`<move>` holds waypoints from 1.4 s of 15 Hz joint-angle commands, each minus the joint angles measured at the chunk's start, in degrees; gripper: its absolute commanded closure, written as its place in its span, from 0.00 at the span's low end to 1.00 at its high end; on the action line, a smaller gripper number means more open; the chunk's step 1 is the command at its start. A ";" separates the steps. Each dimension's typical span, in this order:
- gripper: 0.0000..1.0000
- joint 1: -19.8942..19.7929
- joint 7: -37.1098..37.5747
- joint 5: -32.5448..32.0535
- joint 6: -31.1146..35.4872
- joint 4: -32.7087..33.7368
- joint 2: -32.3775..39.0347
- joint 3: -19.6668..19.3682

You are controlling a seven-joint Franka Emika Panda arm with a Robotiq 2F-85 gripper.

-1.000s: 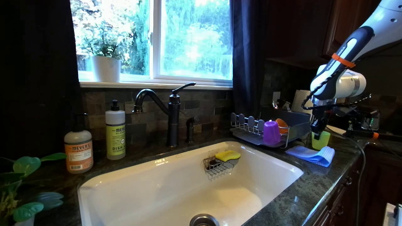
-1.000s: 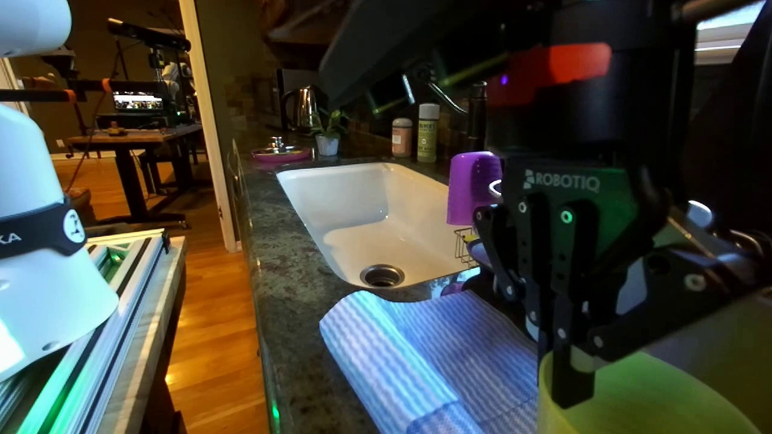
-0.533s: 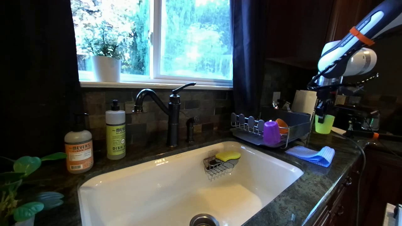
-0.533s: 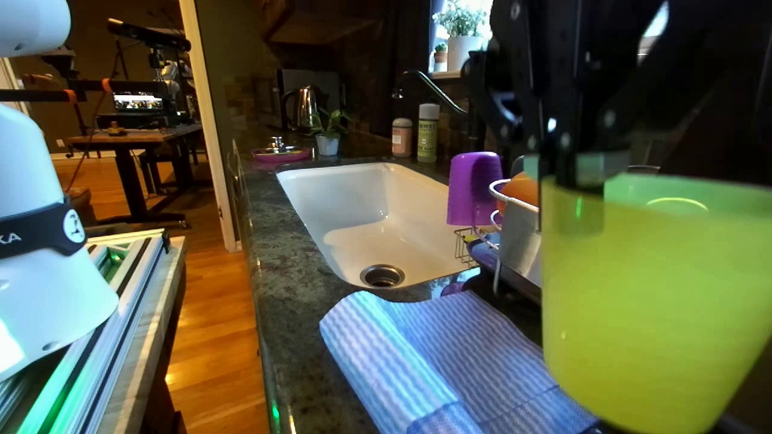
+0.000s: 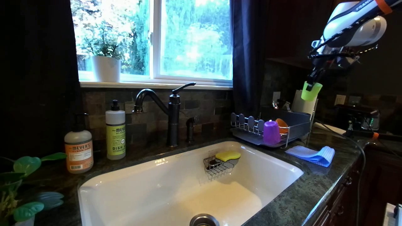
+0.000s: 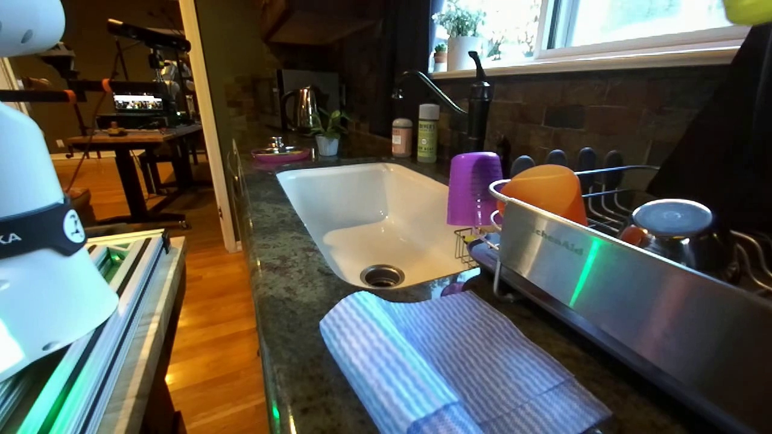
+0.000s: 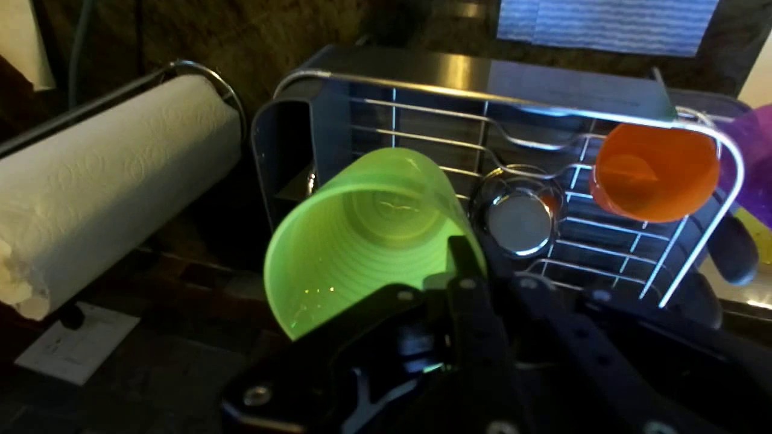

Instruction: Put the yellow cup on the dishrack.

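Robotiq gripper [image 7: 480,260] pinches the lime-yellow plastic cup [image 7: 368,244] by its rim, probably a sound hold for something light and slightly springy; grip depth is unclear.

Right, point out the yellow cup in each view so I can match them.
In an exterior view: yellow cup, upper right.
In an exterior view: yellow cup, cut off in the top right corner.
In the wrist view: yellow cup, near the middle.
Shared landmark: purple cup, in all three.

I read "MEYER'S" on the orange bottle [image 5: 78,152] toward eight o'clock, "DISH" on its green neighbour [image 5: 116,138], "chenAid" on the dishrack [image 6: 639,301], "FRANK" on the arm [image 5: 358,31].
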 commanded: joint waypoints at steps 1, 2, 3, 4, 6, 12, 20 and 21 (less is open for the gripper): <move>0.96 0.95 -0.05 0.32 -0.20 0.53 0.06 -0.42; 0.96 1.19 -0.10 0.52 -0.20 0.70 0.22 -0.46; 0.99 1.26 -0.14 0.60 -0.20 0.71 0.33 -0.54; 0.99 2.33 -0.85 1.97 0.48 1.33 1.17 -0.77; 0.99 5.44 -3.33 4.68 1.01 4.84 4.70 -0.89; 0.99 11.05 -12.01 18.40 -5.51 19.08 17.64 -1.10; 0.96 7.29 -11.66 22.64 -6.87 24.21 25.41 3.82; 0.99 7.24 -9.12 20.98 -7.03 24.58 25.85 3.56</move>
